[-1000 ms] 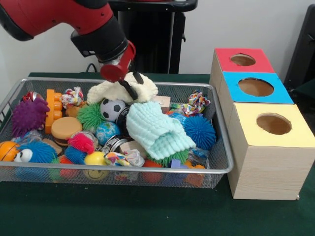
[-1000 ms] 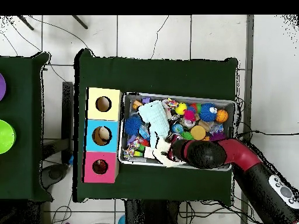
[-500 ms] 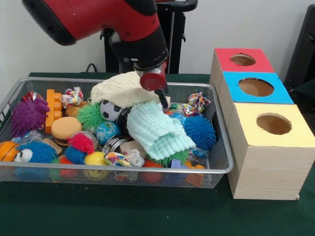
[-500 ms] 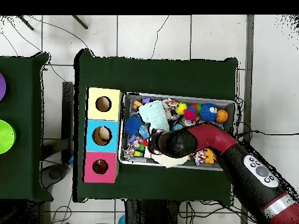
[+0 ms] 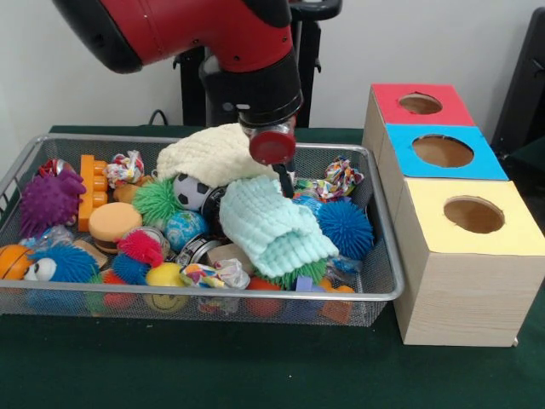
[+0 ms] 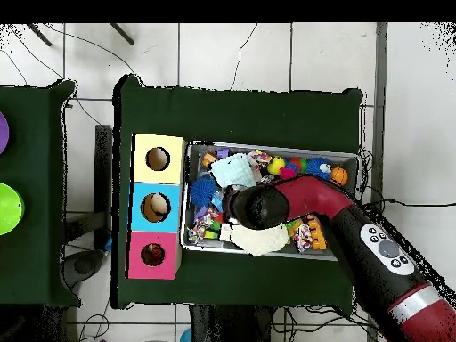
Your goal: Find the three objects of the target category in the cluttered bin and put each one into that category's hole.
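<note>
the table under its green cloth carries a wire bin and, just beside the bin's right edge, a wooden box with three holes in red, blue and yellow tops. the red arm comes down over the bin's far middle. a cream cloth lies against the far edge, and a mint cloth lies in front of it toward the middle. the gripper touches the mint cloth's top edge; whether it is spread or pinching cannot be told. a purple spiky ball sits at the left end, a blue spiky ball near the right edge. a small football sits below the cream cloth.
</note>
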Available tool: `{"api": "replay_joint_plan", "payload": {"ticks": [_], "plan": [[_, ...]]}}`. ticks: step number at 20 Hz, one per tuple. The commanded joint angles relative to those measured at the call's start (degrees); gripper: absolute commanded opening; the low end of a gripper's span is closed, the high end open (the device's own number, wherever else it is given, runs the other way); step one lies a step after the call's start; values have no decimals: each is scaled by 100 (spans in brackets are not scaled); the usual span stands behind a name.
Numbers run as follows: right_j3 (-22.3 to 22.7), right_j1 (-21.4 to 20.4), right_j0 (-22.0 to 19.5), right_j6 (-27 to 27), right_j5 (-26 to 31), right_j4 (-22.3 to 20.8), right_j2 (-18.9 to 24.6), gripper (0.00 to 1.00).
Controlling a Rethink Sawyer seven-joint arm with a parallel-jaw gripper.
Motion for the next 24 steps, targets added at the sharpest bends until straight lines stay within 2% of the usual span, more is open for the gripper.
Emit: {"api": "replay_joint_plan", "payload": {"ticks": [1,5,8,20,24], "plan": [[-450,-10,-256,447,-550,-457,-665,100],[-483,-96,-105,352,-765,-942,-895,100],[-517,-44,-82,249,-834,-1065,-992,100],[-536,-17,-9,360,-1156,-1034,-1115,100],[-555,-34,96,304,-990,-1042,-1230,100]]}}
